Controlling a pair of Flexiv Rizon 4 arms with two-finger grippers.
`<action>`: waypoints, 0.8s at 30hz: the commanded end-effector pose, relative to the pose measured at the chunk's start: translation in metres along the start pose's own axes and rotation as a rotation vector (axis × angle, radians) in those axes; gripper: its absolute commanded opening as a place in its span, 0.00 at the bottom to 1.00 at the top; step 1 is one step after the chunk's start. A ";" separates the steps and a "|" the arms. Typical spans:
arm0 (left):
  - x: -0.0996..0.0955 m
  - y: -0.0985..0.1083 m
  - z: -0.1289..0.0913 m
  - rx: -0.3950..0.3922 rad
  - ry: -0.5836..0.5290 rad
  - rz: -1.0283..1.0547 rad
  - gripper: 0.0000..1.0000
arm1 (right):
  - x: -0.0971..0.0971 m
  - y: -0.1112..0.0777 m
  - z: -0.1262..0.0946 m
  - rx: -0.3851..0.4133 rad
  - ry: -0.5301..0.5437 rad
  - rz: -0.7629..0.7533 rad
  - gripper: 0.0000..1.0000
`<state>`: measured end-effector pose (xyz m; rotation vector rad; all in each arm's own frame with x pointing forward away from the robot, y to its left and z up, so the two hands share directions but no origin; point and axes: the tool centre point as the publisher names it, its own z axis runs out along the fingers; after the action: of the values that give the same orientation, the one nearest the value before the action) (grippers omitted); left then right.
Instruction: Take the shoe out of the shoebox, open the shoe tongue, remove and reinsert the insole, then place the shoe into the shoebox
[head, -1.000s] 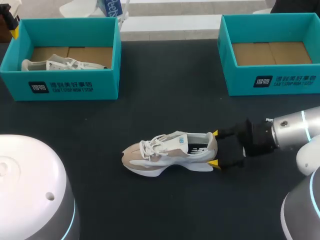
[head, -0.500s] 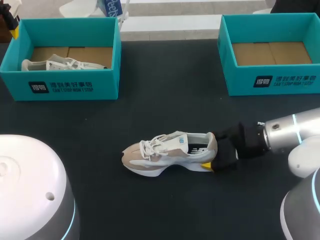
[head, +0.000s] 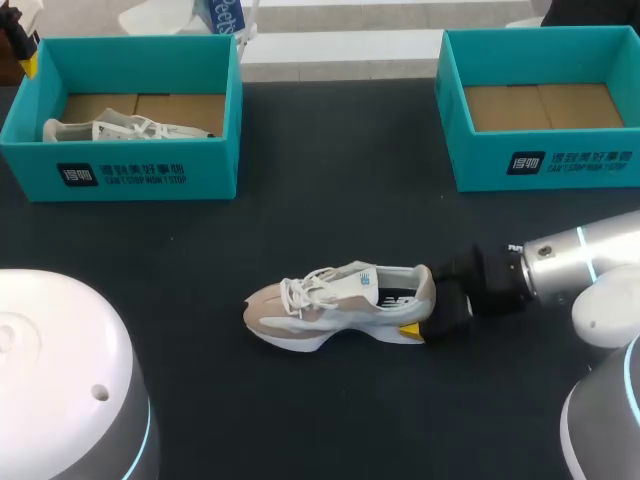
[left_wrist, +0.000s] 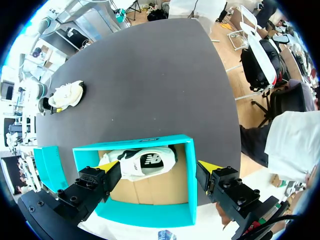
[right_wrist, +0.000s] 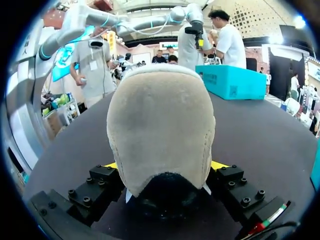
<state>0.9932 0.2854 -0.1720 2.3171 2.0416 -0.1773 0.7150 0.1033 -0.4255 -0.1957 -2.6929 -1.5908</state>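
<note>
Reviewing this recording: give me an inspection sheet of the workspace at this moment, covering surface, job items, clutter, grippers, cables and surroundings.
Surface: dark table, flat.
Job's things: beige and white sneaker upright on its sole mid-table; left teal cardboard shoebox holds a second pale sneaker; right teal cardboard shoebox shows only its brown floor.
Clutter: nothing seen.
Grippers: right gripper shut on the sneaker's heel, a yellow tip at each side; left gripper open, above the left shoebox.
Cables: a black cable along each gripper.
Surroundings: nothing seen reaching over the table.
</note>
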 end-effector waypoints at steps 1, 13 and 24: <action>0.000 -0.001 0.000 -0.001 0.003 0.000 1.00 | -0.001 -0.007 0.010 0.008 0.003 0.003 0.00; 0.000 -0.001 0.000 -0.001 0.003 0.000 1.00 | -0.001 -0.007 0.010 0.008 0.003 0.003 0.00; -0.035 -0.007 -0.003 -0.137 0.035 -0.366 1.00 | -0.001 -0.007 0.010 0.008 0.003 0.003 0.00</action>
<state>0.9961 0.2681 -0.1670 2.1439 2.1980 -0.1816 0.7152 0.1031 -0.4253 -0.1946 -2.6940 -1.5831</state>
